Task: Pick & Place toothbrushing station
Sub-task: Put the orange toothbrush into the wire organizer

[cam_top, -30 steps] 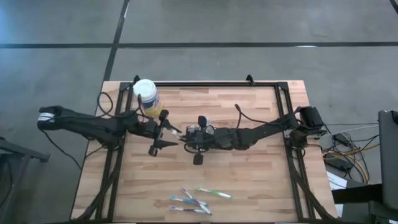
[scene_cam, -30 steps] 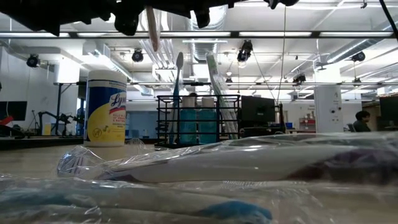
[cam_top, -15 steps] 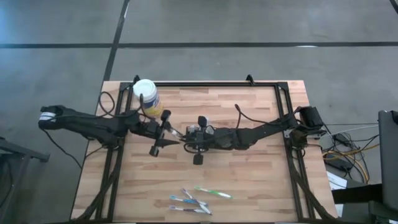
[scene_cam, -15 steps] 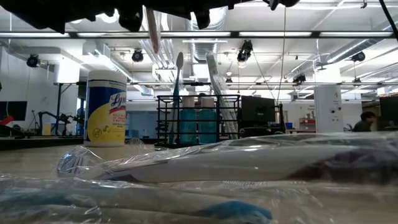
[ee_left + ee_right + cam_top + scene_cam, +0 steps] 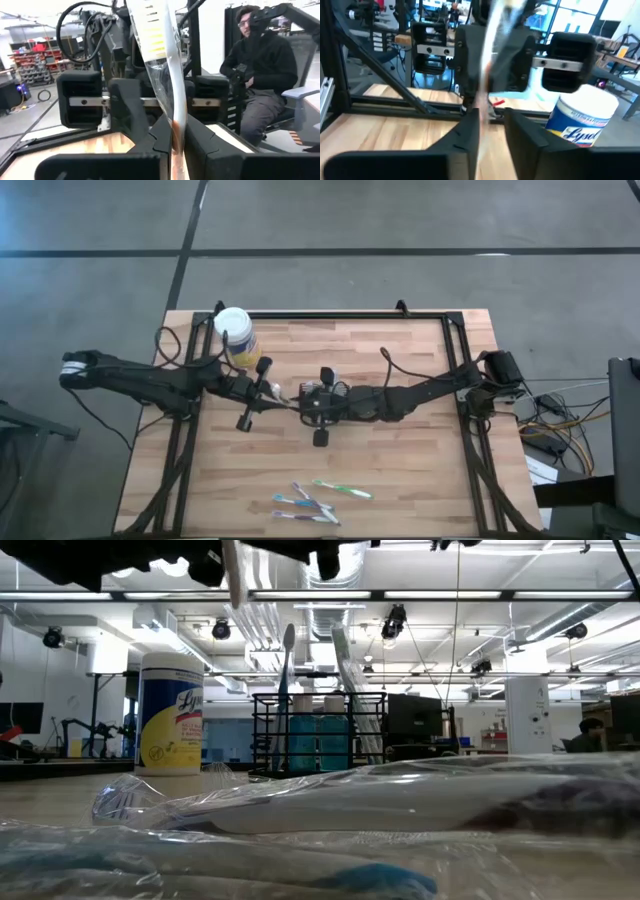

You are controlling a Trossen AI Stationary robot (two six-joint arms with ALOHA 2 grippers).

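Yellow round tub with white lid (image 5: 236, 332): upper left of wooden surface (image 5: 420, 450). Left gripper (image 5: 272, 395): left of centre, jaws pinched on clear-plastic-wrapped toothbrush (image 5: 162, 65). Right gripper (image 5: 301, 401): centre, facing left one, jaws narrowly apart around same brush. Small black wire-mesh caddy (image 5: 320, 735): low view, mid-frame, just right of tub, upright on surface, brushes standing in it. Loose wrapped toothbrushes (image 5: 320, 498): lower centre.
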